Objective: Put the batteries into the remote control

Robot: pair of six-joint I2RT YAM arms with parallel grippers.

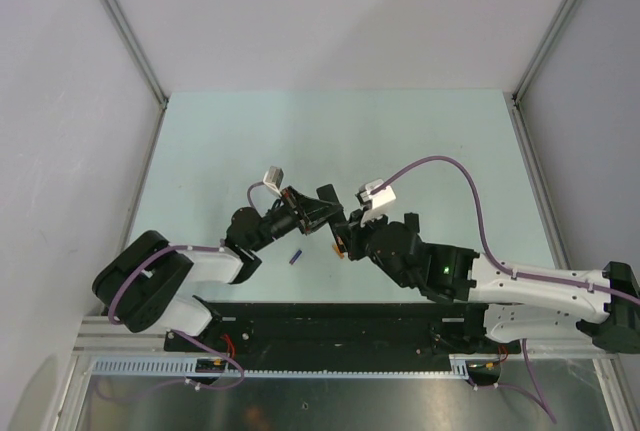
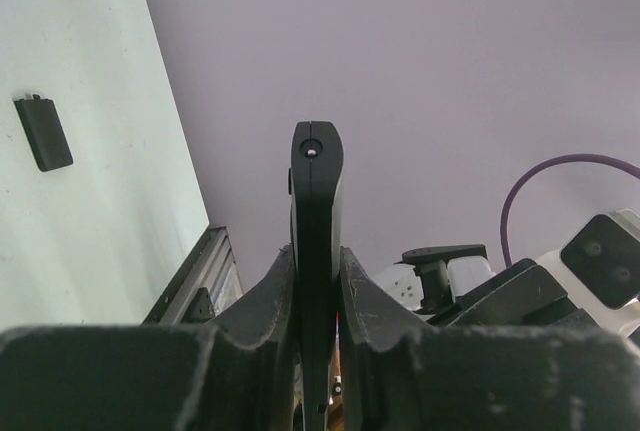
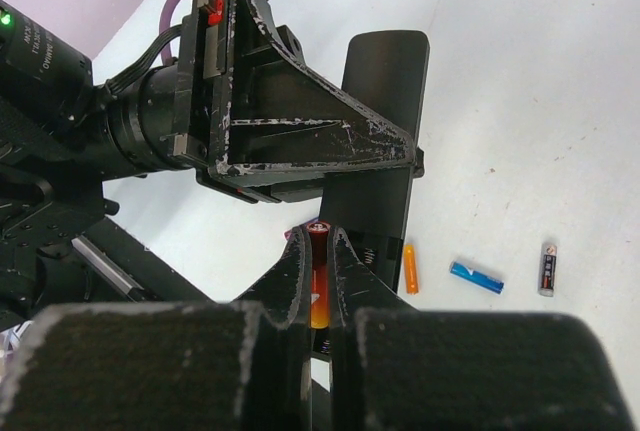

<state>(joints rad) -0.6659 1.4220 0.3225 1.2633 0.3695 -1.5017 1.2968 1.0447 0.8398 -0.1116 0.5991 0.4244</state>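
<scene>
Remote (image 2: pixel 317 181) is up off table (image 1: pixel 400 131), centre of top view, pinched edge-on in L gripper (image 2: pixel 317 263). Fingers narrow, clamped on its two broad faces; far end pokes up mid-frame in L wrist view. In R wrist view the same bar runs top-centre to mid-frame, recess partly hidden behind R gripper fingers and their battery, so can't tell if any cell is seated

R gripper (image 3: pixel 319 247) is closed narrow on one orange-red battery (image 3: pixel 318 286). Cell stands lengthwise betw pads, tip showing, over remote's lower end, at the recess. 2nd battery (image 3: pixel 410 269) lies on table right of centre. Blue cell (image 3: pixel 476 276) and grey cell (image 3: pixel 546 269) sit further right; not ours. Flat dark piece (image 2: pixel 43 133) upper left in L wrist view, prob the cover

Handling, my read:
- Batteries are light, rigid, smooth, round, and apt to roll or twist in pads. Grip mid-barrel, ends free for spring.
- Remote is light, stiff plastic, slick. Hold on faces away from recess, firm enough to take the push of a cell going in
</scene>
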